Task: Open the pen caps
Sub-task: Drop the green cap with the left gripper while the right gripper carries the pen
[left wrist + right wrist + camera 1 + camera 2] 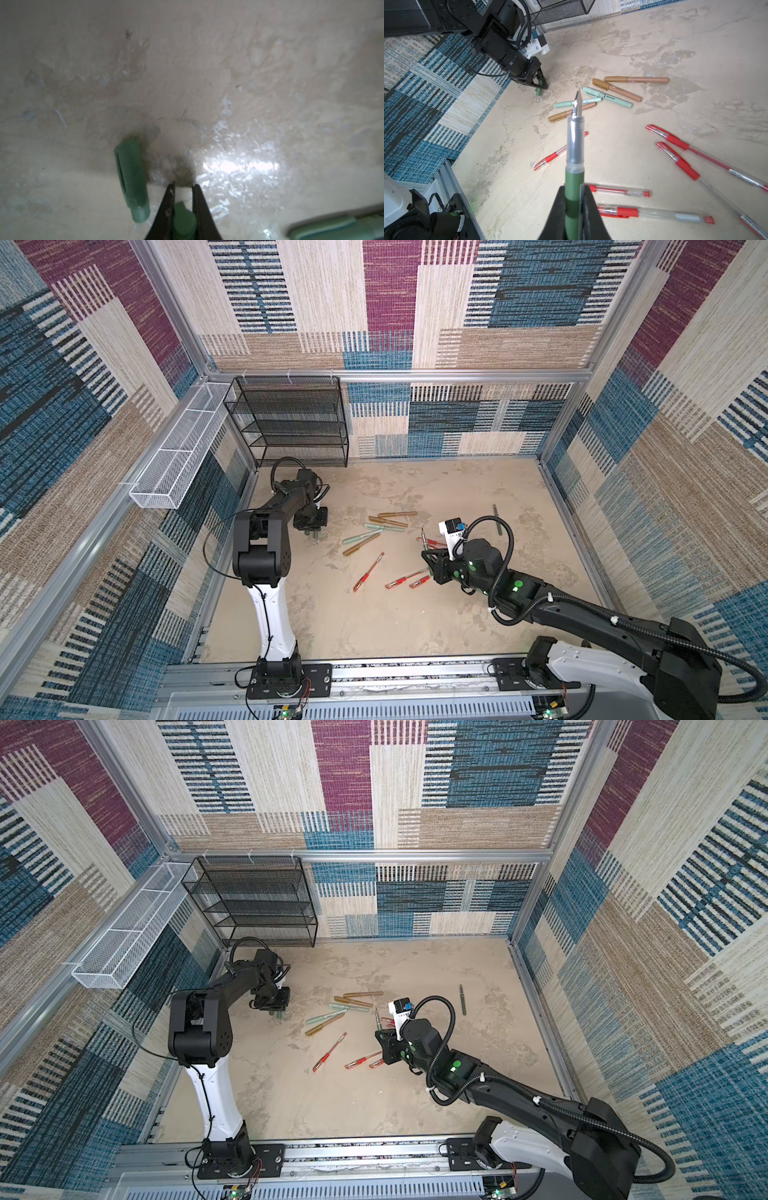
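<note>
Low at the left of the table point(374, 626), pinched between the nearly closed tips of the left gripper point(184, 187): a dark green cap point(184, 220), already off its pen. Just beside it, flat on the surface, a second dark green cap point(133, 178), loose, with a clip ridge down one side. Likely featherweight, stiff, smooth-walled plastic; round, so prone to roll or squirt out of a hard pinch. Best taken across the middle of the tube, clear of the open mouth.

Further right, clamped narrow in the right gripper point(573, 187) and raised off the table: the dark green barrel point(574, 176), bare, with a clear grip section and a fine metal nib point(577, 104) pointing away. Sharp and delicate by the look of it; better kept clear of the surface.

Between the two arms, five capped pens point(607, 96) in a loose heap, matte, wearing mint and golden-brown caps point(615, 79). Near the right gripper, slim red gel pens point(678, 142) with clear barrels and glossy red caps point(655, 130); thinner caps, probably a tighter snap, calling for a hold on the rubbery sleeve and a straight pull. Well apart at the far right, a lone green barrel point(497, 519), lying by itself. Beneath everything, mottled beige, shiny in patches.
</note>
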`<state>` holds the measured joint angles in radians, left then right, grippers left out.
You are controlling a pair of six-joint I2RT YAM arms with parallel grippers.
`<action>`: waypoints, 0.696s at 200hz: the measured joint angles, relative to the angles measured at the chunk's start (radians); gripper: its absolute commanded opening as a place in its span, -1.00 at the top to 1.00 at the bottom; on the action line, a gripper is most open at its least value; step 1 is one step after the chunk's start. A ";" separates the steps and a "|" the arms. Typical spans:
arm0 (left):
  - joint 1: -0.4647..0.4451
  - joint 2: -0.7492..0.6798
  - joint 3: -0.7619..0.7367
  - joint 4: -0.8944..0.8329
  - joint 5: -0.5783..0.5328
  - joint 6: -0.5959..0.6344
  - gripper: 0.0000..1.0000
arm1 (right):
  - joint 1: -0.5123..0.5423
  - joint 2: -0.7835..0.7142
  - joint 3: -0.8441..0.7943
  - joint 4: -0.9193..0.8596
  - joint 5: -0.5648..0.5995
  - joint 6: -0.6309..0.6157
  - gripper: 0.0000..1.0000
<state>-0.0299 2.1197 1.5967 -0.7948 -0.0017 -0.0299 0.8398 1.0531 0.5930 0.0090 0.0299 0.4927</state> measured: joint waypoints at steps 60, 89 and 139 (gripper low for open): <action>-0.003 0.040 0.060 -0.051 -0.034 0.007 0.51 | -0.013 -0.038 -0.013 -0.040 0.013 0.000 0.94; -0.003 0.042 0.071 -0.058 -0.044 0.007 0.42 | -0.015 -0.053 -0.017 -0.048 0.015 0.000 0.93; -0.009 -0.004 0.079 -0.072 -0.036 0.006 0.36 | -0.019 -0.066 -0.015 -0.066 0.020 0.000 0.92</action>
<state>-0.0391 2.1155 1.6752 -0.8673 -0.0376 -0.0235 0.8211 0.9867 0.5777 -0.0574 0.0498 0.4931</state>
